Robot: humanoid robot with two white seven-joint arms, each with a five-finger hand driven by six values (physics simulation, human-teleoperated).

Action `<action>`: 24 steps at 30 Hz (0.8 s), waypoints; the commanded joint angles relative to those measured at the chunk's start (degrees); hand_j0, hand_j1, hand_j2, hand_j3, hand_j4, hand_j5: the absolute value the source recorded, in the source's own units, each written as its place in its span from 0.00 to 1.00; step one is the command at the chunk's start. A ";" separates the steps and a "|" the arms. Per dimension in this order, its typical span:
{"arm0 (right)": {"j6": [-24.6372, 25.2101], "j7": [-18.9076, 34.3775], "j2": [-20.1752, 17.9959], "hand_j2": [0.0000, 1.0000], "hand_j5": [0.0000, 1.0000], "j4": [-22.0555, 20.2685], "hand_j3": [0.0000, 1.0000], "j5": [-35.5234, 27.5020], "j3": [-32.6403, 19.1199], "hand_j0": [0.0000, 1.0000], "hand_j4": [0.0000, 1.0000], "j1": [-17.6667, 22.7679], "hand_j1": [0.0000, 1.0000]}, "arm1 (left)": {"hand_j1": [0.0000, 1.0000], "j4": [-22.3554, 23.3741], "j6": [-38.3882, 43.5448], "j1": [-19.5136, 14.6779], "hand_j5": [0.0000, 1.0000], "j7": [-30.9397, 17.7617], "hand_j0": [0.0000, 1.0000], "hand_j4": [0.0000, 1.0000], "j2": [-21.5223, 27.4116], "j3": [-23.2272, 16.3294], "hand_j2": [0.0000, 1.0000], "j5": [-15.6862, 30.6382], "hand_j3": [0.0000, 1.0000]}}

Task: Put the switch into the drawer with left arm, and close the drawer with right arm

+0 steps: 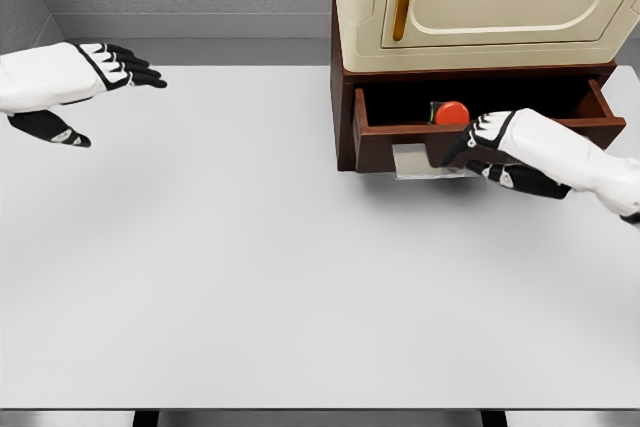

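Observation:
The switch [450, 112], red-topped with a bit of green at its side, lies inside the open brown drawer [390, 132] under the cream cabinet. My right hand [478, 142] rests against the drawer's front panel by its pale handle plate [418, 161], fingers bent down in front of it. My left hand [110, 72] hovers far off at the upper left over the table, fingers spread and holding nothing.
The cream cabinet [490, 2] with a yellow handle stands on the brown drawer base at the back right. A white table [250, 277] stretches across the view, with a grey wall behind and the table's front edge near the bottom.

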 commanded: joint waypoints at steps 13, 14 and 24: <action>0.05 0.02 5.43 0.53 0.53 4.22 0.53 1.52 1.30 0.53 0.53 -3.51 0.53 | 1.00 -0.04 0.14 0.00 1.00 0.01 1.00 1.00 0.05 0.40 1.00 0.39 1.00; 0.05 0.02 5.52 0.53 0.53 4.22 0.53 1.78 1.30 0.53 0.53 -3.60 0.53 | 1.00 -0.04 0.14 0.00 1.00 0.10 1.00 1.00 0.05 0.40 1.00 0.39 1.00; 0.05 0.11 6.40 0.54 0.54 8.17 0.54 1.87 5.08 0.54 0.54 -8.00 0.54 | 1.00 -0.13 0.14 0.44 1.00 0.01 1.00 1.00 0.14 1.02 1.00 0.48 1.00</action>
